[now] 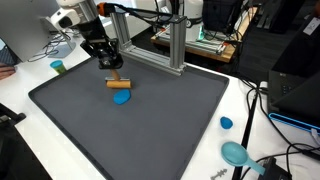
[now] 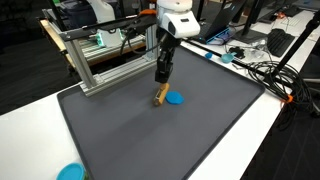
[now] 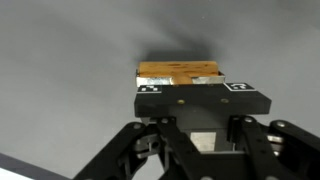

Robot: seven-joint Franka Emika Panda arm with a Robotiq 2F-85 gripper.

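So we've got the wooden roller (image 3: 180, 73) pinched between the gripper (image 2: 161, 80) fingers, low over the grey mat (image 1: 150, 130), near the edge by the aluminium frame (image 2: 110, 60). A blue disc (image 1: 121, 97) sits just beside it. Our worry: the grip looks shallow, so the roller could twist out or clip the disc. There's loads of open mat toward the opposite edge, but the frame side's tight.

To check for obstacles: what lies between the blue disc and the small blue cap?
Only bare mat and white table between disc and cap, in an exterior view.
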